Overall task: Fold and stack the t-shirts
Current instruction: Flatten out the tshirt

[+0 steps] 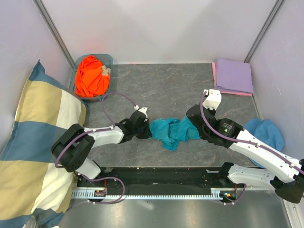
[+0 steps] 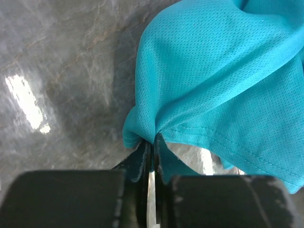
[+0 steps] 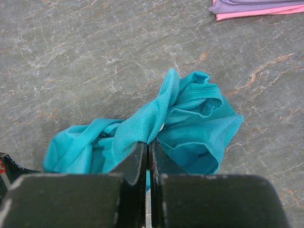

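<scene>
We have both grippers on the teal t-shirt [image 1: 172, 134], which hangs from the raised right gripper down to the grey table [image 1: 156, 85] at the left one. The left gripper [image 2: 151, 142] has its fingers pressed together on a stitched edge of the cloth. From those fingers the fabric fans away ahead and to the right, with bare table on their left.

The right gripper [image 3: 148, 145] is likewise closed, pinching a fold in the hanging cloth. Cloth spills to both sides of its fingers, and a rolled band lies just beyond the tips. That band may be the collar or a cuff; the crumpling hides which.

From above, the shirt's long axis runs straight from one pair of fingers to the other, so neither arm is the nearer: each holds an end. We judge the coming move to be drawing the two pinches apart along that axis so the garment opens flat.

The folded lavender t-shirt [image 1: 233, 76] lies on the pink t-shirt [image 1: 232, 93], well beyond the right fingers. The orange t-shirt [image 1: 91, 76] sits in a basket [image 1: 110, 59], well beyond the left ones.
</scene>
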